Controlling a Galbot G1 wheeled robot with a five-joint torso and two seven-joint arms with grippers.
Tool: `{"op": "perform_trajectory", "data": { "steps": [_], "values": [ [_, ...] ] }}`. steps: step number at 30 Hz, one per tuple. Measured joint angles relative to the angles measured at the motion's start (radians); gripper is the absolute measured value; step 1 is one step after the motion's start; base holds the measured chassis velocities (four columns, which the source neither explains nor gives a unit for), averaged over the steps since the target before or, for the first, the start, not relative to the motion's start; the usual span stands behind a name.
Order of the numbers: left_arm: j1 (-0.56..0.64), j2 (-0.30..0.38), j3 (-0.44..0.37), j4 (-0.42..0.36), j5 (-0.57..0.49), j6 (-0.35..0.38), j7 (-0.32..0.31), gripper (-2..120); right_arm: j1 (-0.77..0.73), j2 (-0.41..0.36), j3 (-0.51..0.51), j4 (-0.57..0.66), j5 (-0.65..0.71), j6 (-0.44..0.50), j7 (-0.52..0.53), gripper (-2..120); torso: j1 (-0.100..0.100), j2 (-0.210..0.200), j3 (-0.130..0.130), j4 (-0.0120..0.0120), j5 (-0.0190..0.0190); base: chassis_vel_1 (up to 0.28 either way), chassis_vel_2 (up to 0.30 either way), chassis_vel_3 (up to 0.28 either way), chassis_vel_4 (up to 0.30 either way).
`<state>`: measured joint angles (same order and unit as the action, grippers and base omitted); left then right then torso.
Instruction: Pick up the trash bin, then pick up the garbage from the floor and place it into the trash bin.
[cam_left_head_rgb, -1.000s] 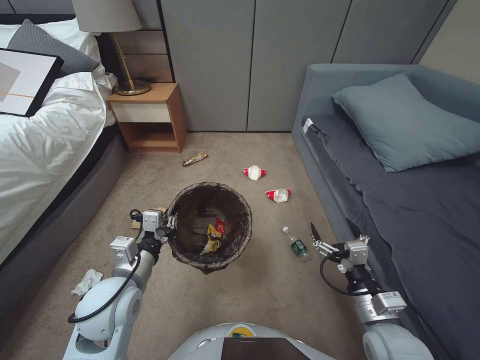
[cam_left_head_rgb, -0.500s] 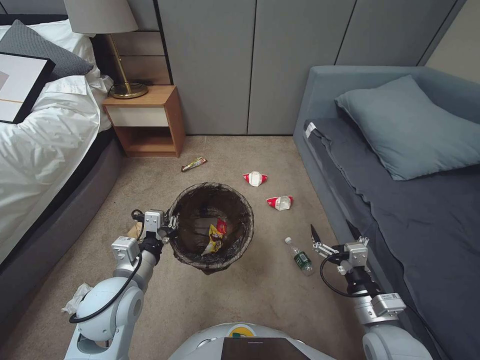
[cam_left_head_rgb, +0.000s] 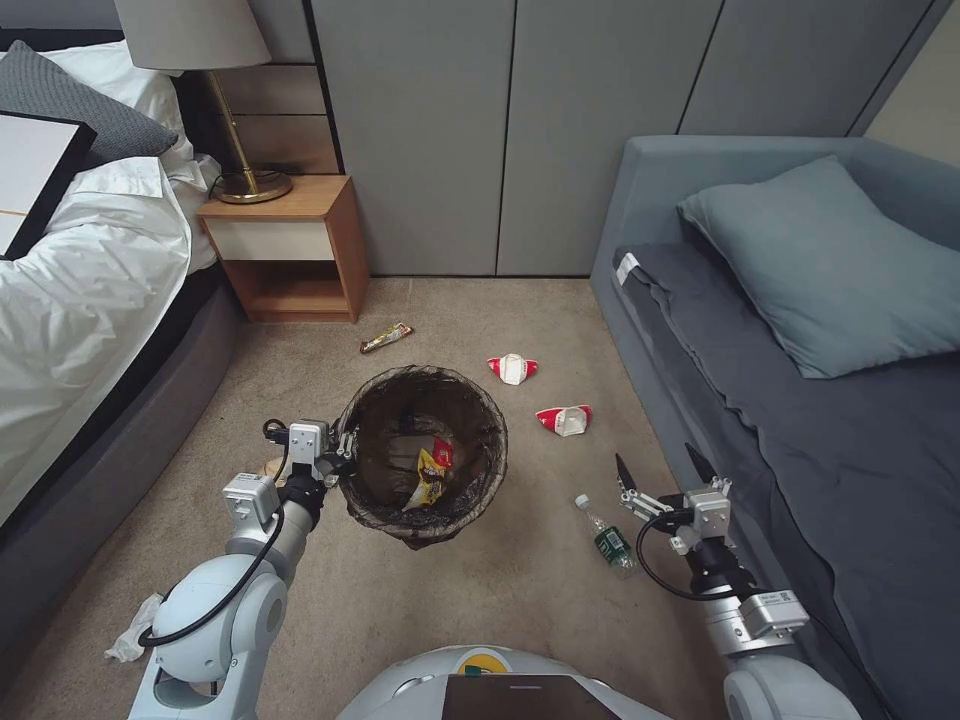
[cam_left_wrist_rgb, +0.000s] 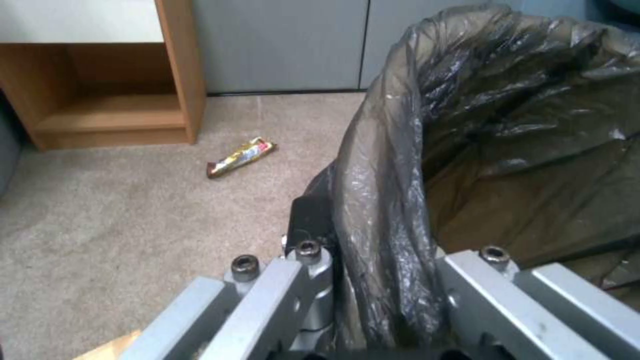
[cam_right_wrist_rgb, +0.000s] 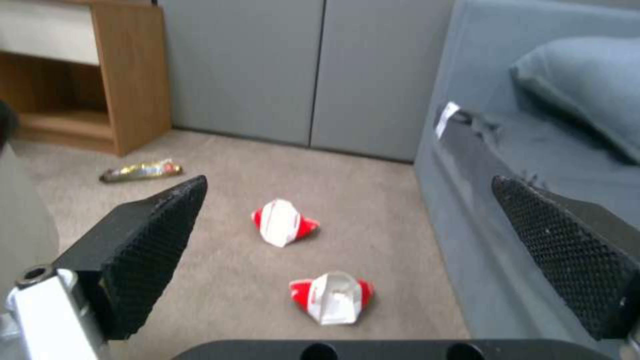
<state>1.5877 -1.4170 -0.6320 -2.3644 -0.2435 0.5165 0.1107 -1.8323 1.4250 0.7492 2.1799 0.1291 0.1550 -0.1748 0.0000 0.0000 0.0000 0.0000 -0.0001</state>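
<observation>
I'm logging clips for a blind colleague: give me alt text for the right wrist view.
The right pincer is open above beige carpet, its two black textured fingers framing two crushed red-and-white paper cups. A candy wrapper lies farther off near a wooden nightstand, with a grey-blue sofa alongside.

- carpet floor (cam_left_head_rgb: 520, 590): beige, carries all loose litter
- landmark = nightstand (cam_left_head_rgb: 285, 245), standing on the carpet against the wall
- candy wrapper (cam_left_head_rgb: 387, 337): just off nightstand's front corner, flat on carpet
- two crushed red-and-white cups (cam_left_head_rgb: 512, 368) (cam_left_head_rgb: 564, 419): further out from nightstand, toward the sofa (cam_left_head_rgb: 700, 330)
- clear bottle (cam_left_head_rgb: 606, 535): well apart from nightstand, lying on its side by sofa base
- white crumpled scrap (cam_left_head_rgb: 130, 640): well apart from nightstand, near bed base (cam_left_head_rgb: 90, 480)
</observation>
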Motion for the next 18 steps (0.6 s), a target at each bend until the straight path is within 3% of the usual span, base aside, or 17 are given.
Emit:
{"op": "perform_trajectory", "data": {
  "steps": [7,10,18],
  "values": [
    [-0.004,0.006,-0.002,-0.005,-0.008,0.005,0.000,7,0.086,-0.050,-0.015,-0.101,0.009,-0.116,-0.013,100,0.000,0.000,0.000,-0.0002,0.0000,0.000,0.000,0.000,0.000],
    [-0.008,0.009,-0.002,-0.009,-0.012,0.007,-0.002,7,0.188,-0.092,-0.046,-0.218,0.014,-0.192,-0.026,100,0.000,0.000,0.000,0.0002,0.0003,0.000,0.000,0.000,0.000],
    [-0.009,0.011,-0.010,-0.018,-0.020,0.012,-0.004,7,0.337,-0.156,-0.127,-0.394,0.044,-0.313,-0.055,100,0.000,0.000,0.000,0.0000,0.0002,0.000,0.000,0.000,0.000]
  ]
}}
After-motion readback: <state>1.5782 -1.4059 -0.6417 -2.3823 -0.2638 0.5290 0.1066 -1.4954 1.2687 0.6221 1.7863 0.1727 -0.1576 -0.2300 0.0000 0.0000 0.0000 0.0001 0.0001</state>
